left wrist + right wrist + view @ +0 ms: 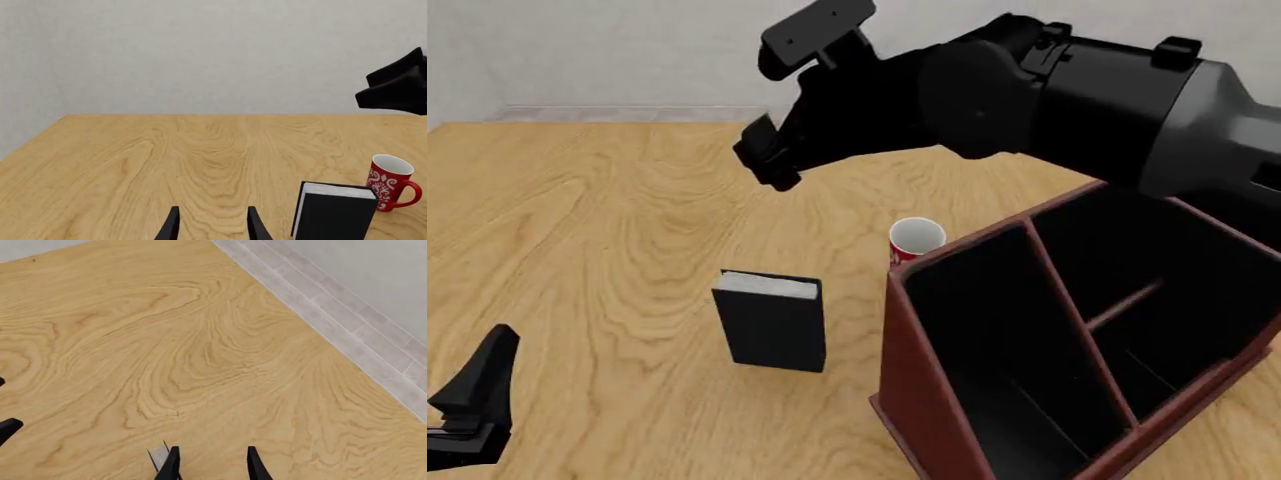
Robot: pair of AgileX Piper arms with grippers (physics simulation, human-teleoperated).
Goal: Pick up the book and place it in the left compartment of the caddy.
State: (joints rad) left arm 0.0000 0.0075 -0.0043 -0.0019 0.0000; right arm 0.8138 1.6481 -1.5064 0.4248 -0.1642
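The caddy (pixel 988 330) hides the cup's (pixel 913 240) lower half and runs off frame.

Even, diffuse light, bright in all three views; no single source evident. Shadows very faint: none distinct under the small black hardcover book (pixel 771 328) or the red-and-white patterned cup (pixel 391 182). Pale wood-grain table (pixel 200 355) shows no glare or hotspots. Black interior of the reddish-brown wooden caddy (pixel 897 375) reads as flat dark, little detail. Rendering sharp throughout, no blur, no edge distortion.
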